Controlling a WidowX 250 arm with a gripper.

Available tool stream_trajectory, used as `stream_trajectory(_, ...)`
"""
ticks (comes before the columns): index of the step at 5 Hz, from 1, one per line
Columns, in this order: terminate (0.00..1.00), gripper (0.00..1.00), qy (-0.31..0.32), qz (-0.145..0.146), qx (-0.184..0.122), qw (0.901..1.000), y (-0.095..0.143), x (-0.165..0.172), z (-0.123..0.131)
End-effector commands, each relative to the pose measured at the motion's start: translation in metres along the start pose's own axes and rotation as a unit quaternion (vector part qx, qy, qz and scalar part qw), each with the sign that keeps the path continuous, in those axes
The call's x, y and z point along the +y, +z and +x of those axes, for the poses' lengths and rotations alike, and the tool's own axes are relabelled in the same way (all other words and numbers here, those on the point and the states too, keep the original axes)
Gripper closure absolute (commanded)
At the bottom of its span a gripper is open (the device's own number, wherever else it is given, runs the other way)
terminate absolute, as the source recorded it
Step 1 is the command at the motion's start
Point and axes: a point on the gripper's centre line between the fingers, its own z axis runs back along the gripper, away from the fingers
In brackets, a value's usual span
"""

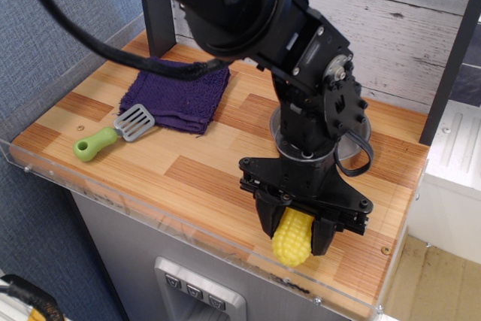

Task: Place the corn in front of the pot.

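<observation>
My gripper is shut on the corn, a bright yellow cob held between the two black fingers low over the wooden table near its front edge. The cob's rounded end points toward the camera. The pot, a shiny steel pan, sits behind the gripper at the back right; the black arm hides most of it, and only parts of its rim and wall show.
A folded purple cloth lies at the back left. A spatula with a green handle lies in front of the cloth. A clear plastic lip runs along the table's front edge. A dark post stands at the right.
</observation>
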Motion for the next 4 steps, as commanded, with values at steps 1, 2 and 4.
stream_trajectory(1, 0.0, 0.0, 0.003, -0.012, 0.003, 0.9999, 0.005, 0.009, 0.003)
stream_trajectory(2, 0.0, 0.0, 0.005, -0.015, 0.01, 0.9998, 0.004, 0.012, 0.004)
stream_trajectory(4, 0.0, 0.0, -0.01, -0.023, -0.028, 0.9993, 0.042, 0.006, 0.011)
